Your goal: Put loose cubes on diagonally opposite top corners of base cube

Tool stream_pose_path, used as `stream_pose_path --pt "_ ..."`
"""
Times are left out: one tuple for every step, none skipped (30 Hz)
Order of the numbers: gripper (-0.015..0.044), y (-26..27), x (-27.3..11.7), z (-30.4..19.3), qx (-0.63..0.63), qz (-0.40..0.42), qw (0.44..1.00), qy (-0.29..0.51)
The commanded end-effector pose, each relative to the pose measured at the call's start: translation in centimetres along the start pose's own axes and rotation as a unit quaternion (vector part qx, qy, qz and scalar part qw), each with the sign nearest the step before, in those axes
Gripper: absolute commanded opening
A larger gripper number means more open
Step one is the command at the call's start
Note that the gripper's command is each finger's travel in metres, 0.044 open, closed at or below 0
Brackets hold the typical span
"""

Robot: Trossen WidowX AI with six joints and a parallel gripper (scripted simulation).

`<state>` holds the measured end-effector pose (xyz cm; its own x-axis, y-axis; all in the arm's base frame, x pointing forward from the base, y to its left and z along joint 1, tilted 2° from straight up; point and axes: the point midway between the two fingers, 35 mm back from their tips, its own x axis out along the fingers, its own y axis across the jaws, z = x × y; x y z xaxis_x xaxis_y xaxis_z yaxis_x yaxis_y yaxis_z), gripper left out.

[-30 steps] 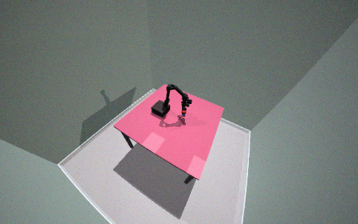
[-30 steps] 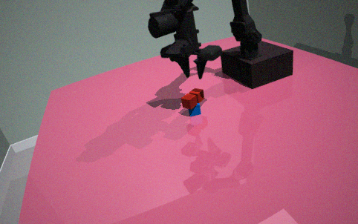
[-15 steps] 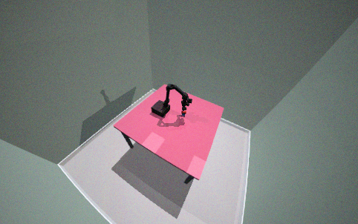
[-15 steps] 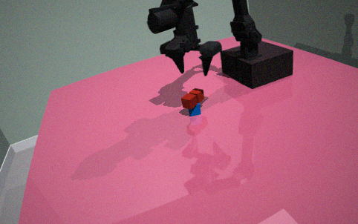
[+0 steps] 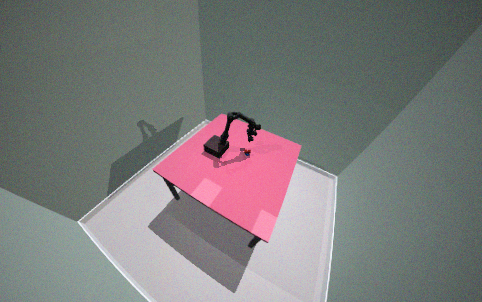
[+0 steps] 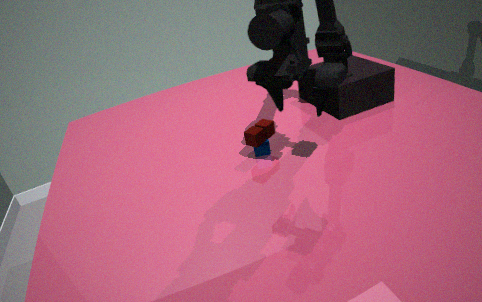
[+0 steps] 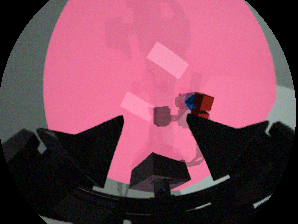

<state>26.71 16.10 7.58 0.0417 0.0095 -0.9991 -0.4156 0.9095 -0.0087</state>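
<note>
Below the fingers, and off to one side, two smooth red cubes point(image 6: 259, 132) are sitting side by side on the blue base cube point(image 6: 262, 148). The black gripper point(image 6: 299, 104) is hanging above the shiny pink table point(image 6: 125, 200), its two pointy fingers point(image 6: 278, 97) standing wide apart and holding nothing.

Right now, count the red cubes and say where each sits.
2. Nearer red cube and farther red cube both sit side by side atop the blue base cube. None seems hidden.
</note>
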Motion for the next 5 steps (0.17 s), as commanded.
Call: stream_pose_path --pt "0.04 0.34 -0.11 0.21 0.011 -0.001 1.0 -0.001" --pt "0.04 0.34 -0.11 0.21 0.011 -0.001 1.0 -0.001" --pt "0.04 0.34 -0.11 0.21 0.011 -0.001 1.0 -0.001" --pt "0.04 0.34 -0.11 0.21 0.011 -0.001 1.0 -0.001" --pt "0.04 0.34 -0.11 0.21 0.011 -0.001 1.0 -0.001"
